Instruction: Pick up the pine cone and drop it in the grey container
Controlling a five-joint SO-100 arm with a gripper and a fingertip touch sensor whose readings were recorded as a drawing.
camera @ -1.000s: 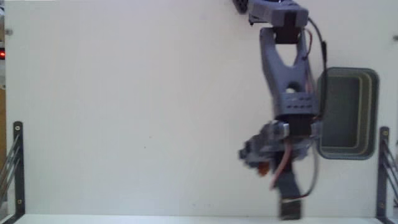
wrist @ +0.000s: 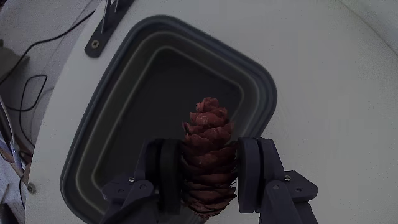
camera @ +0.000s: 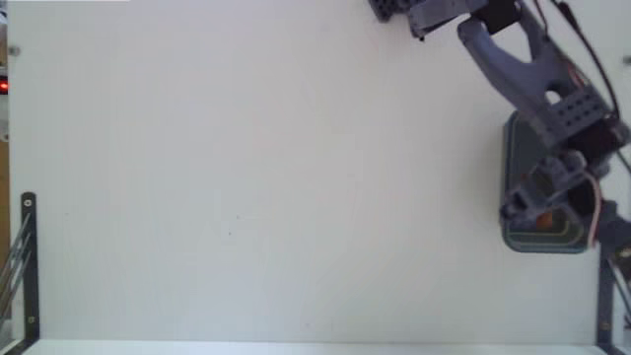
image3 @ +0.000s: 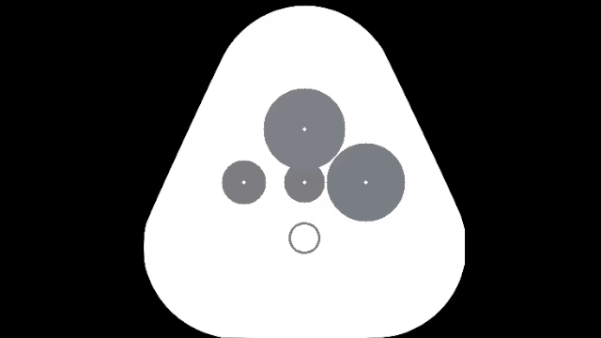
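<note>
Moved: arm has swung from the table's bottom edge to its right edge | two-finger gripper (wrist: 208,177) clamped on reddish-brown scaly pine cone (wrist: 208,158); above rectangular grey-green plastic container (wrist: 155,81)

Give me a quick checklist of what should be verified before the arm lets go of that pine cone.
1. Pine cone gripped between the end effector fingers: ok.
2. Cone positioned above the grey container opening, not its rim: ok in the wrist view.
3. Container interior free of other things: ok, as far as visible.
4. Container sits flat on the white table: ok.
5. Height of the cone above the container floor: cannot tell.
</note>
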